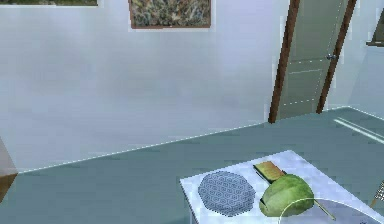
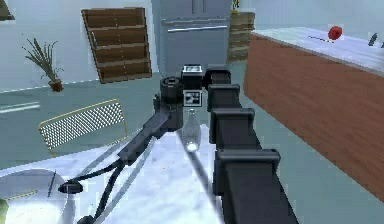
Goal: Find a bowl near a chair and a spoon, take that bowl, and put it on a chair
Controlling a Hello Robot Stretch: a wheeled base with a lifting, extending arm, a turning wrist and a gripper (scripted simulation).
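Note:
A grey patterned round bowl-like thing (image 1: 225, 190) lies on the white table (image 1: 320, 170) in the forward view. Right of it is a green leafy lump (image 1: 285, 192), with a clear round dish (image 1: 312, 214) and a thin spoon-like bar (image 1: 326, 210) in front. In the arm side view the arm (image 2: 240, 150) reaches out over the marble table (image 2: 170, 180). The gripper (image 2: 85, 198) slants down to the left, its fingers ending by a small dark-green thing (image 2: 70, 187) and a pale round dish (image 2: 30, 190). I cannot tell whether it holds anything. A mesh-backed chair (image 2: 80, 125) stands beyond the table.
A small clear bottle (image 2: 190, 130) stands on the table beside the arm. A brown counter (image 2: 310, 95) with a red apple (image 2: 335, 33) runs along the right. Shelves (image 2: 120, 40), a fridge (image 2: 195, 35) and a plant (image 2: 45, 65) stand behind. A door (image 1: 310, 60) lies ahead.

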